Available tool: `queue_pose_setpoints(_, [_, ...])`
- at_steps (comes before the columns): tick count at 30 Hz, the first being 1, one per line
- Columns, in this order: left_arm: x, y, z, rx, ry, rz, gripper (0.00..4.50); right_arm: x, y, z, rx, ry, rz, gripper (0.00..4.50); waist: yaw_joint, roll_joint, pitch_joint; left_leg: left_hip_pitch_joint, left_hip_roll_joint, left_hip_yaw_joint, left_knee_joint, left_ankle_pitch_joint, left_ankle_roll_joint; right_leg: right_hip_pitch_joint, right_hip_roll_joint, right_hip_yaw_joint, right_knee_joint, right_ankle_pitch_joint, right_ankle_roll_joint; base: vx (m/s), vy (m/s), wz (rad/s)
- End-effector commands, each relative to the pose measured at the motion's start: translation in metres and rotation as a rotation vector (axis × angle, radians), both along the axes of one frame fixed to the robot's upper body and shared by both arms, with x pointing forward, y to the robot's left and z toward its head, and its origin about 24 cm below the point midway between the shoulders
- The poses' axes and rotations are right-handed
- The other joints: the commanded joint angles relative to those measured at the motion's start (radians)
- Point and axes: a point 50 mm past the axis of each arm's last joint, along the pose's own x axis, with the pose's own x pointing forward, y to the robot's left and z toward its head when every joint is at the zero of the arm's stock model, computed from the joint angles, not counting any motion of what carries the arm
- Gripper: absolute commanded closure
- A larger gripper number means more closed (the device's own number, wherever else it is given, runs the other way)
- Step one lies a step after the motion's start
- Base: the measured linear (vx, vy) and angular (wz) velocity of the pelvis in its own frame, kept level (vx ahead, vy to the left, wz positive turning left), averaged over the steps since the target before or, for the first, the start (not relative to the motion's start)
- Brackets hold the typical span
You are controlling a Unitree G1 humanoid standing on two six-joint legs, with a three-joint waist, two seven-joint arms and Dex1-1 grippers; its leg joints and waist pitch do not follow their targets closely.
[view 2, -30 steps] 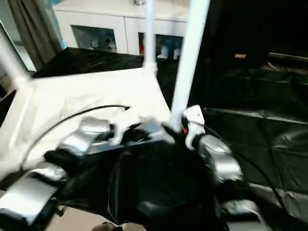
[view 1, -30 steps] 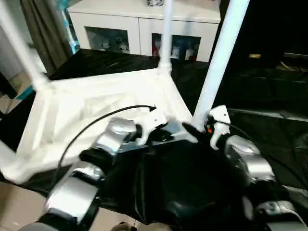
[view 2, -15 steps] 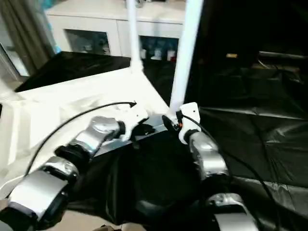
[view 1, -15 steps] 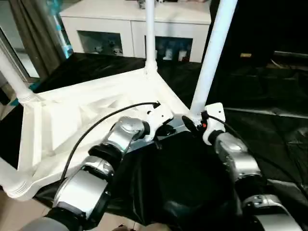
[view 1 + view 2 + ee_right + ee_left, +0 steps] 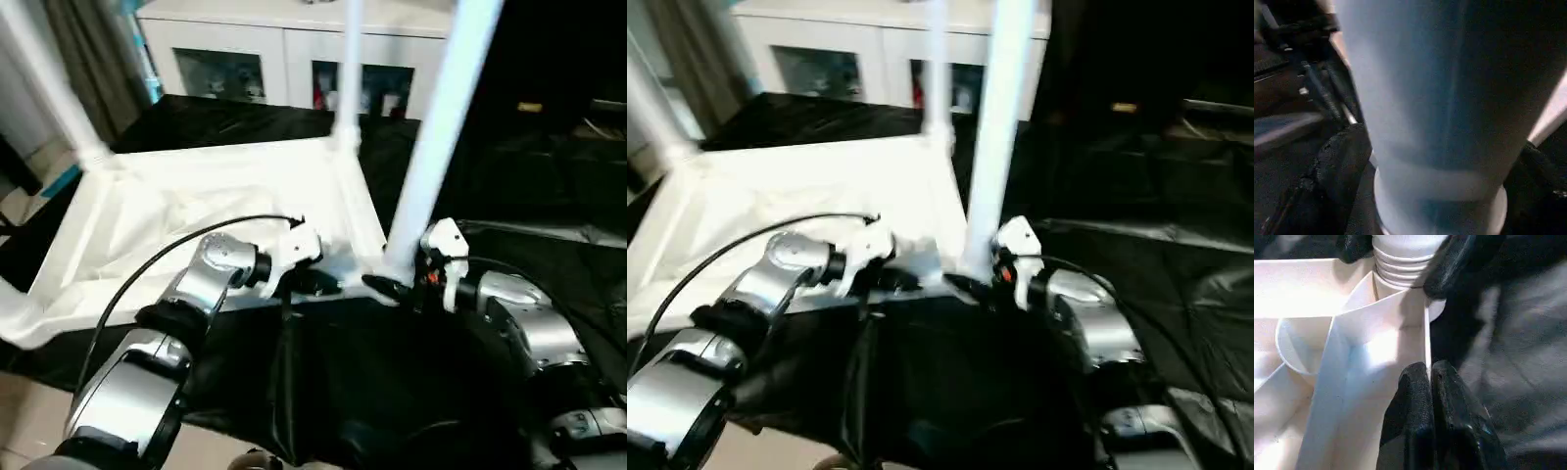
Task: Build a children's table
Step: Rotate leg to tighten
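We see the children's table (image 5: 196, 211) upside down on black sheeting (image 5: 509, 235), 4 legs upright. Left wrist view adds the left gripper (image 5: 1431, 377) clenched against the rim beside the threaded leg (image 5: 1400, 264). Right wrist view adds right gripper (image 5: 1440, 181) fingers (image 5: 1342, 161) straddling that leg, grip uncertain.

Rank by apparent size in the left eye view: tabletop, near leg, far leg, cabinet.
1. Tabletop, upside down, the largest.
2. Near leg, thick because it stands closest to the camera.
3. Cabinet and far leg: cabinet is cropped, so I won't rank these two.
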Motion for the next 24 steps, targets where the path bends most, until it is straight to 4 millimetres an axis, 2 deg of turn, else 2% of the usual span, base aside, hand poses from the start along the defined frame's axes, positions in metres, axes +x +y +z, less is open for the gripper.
queue_pose_setpoints(1, [-0.002,0.001,0.003,-0.001,0.01,-0.048,4.5,-0.003,-0.001,0.005,-0.005,0.002,0.05,0.67,-0.001,-0.013,-0.071,0.031,0.07,-0.028,-0.072,-0.225,0.075,0.05,-0.077,0.051,-0.065,-0.21,-0.24,0.0,0.0,0.0])
queue_pose_setpoints(3, [-0.002,0.003,0.005,-0.004,0.021,-0.052,4.5,-0.003,-0.002,0.005,-0.004,0.0,0.063,0.67,-0.003,-0.013,-0.068,0.031,0.07,-0.029,-0.075,-0.243,0.054,0.048,-0.078,0.054,-0.069,-0.242,-0.231,0.0,0.0,0.0])
queue_pose_setpoints(6, [-0.002,0.004,0.006,-0.004,0.024,-0.053,4.5,-0.005,0.0,0.006,-0.003,0.01,0.089,1.02,-0.005,-0.015,-0.069,0.029,0.068,-0.03,-0.076,-0.243,0.042,0.051,-0.08,0.054,-0.07,-0.253,-0.222,0.0,0.0,0.0])
queue_pose_setpoints(9, [-0.002,0.004,0.006,-0.006,0.025,-0.054,4.5,-0.005,0.001,0.006,-0.002,0.015,0.097,1.25,-0.004,-0.016,-0.073,0.028,0.068,-0.029,-0.072,-0.205,0.055,0.051,-0.079,0.054,-0.063,-0.196,-0.232,0.0,0.0,0.0])
queue_pose_setpoints(12, [-0.003,0.002,0.006,-0.017,0.028,-0.052,4.5,-0.008,0.002,0.003,0.004,0.036,0.111,1.58,-0.002,-0.017,-0.077,0.024,0.067,-0.028,-0.066,-0.148,0.084,0.053,-0.078,0.053,-0.053,-0.121,-0.25,0.0,0.0,0.0])
queue_pose_setpoints(15, [-0.002,0.0,0.006,-0.02,0.016,-0.027,4.5,-0.009,0.003,-0.001,0.007,0.05,0.093,1.74,-0.001,-0.017,-0.077,0.023,0.066,-0.027,-0.065,-0.148,0.09,0.053,-0.078,0.052,-0.054,-0.127,-0.25,0.0,0.0,0.0])
queue_pose_setpoints(19, [0.005,-0.005,0.005,-0.017,-0.017,0.068,4.5,-0.004,0.005,-0.01,-0.008,0.053,-0.023,1.8,-0.005,-0.019,-0.072,0.026,0.066,-0.029,-0.069,-0.192,0.062,0.05,-0.079,0.052,-0.065,-0.211,-0.231,0.0,0.0,0.0])
queue_pose_setpoints(21, [0.014,-0.011,0.005,-0.021,-0.04,0.181,4.5,0.005,0.007,-0.02,-0.031,0.056,-0.195,1.8,-0.008,-0.021,-0.07,0.027,0.064,-0.029,-0.071,-0.209,0.048,0.05,-0.08,0.053,-0.071,-0.259,-0.215,0.0,0.0,0.0])
queue_pose_setpoints(22, [0.017,-0.015,0.006,-0.027,-0.05,0.23,4.5,0.009,0.009,-0.024,-0.034,0.061,-0.276,1.8,-0.014,-0.016,-0.065,0.034,0.063,-0.03,-0.075,-0.242,0.027,0.042,-0.078,0.053,-0.079,-0.307,-0.208,0.0,0.0,0.0])
queue_pose_setpoints(23, [0.02,-0.019,0.007,-0.028,-0.062,0.268,4.5,0.013,0.012,-0.027,-0.031,0.071,-0.346,1.81,-0.022,-0.017,-0.061,0.033,0.06,-0.035,-0.08,-0.279,0.002,0.045,-0.081,0.051,-0.084,-0.37,-0.193,0.0,0.0,0.0])
queue_pose_setpoints(24, [0.021,-0.021,0.007,-0.029,-0.069,0.285,4.5,0.014,0.014,-0.029,-0.026,0.079,-0.381,1.81,-0.023,-0.019,-0.063,0.035,0.06,-0.038,-0.082,-0.291,-0.008,0.048,-0.082,0.049,-0.087,-0.393,-0.182,0.0,0.0,0.0])
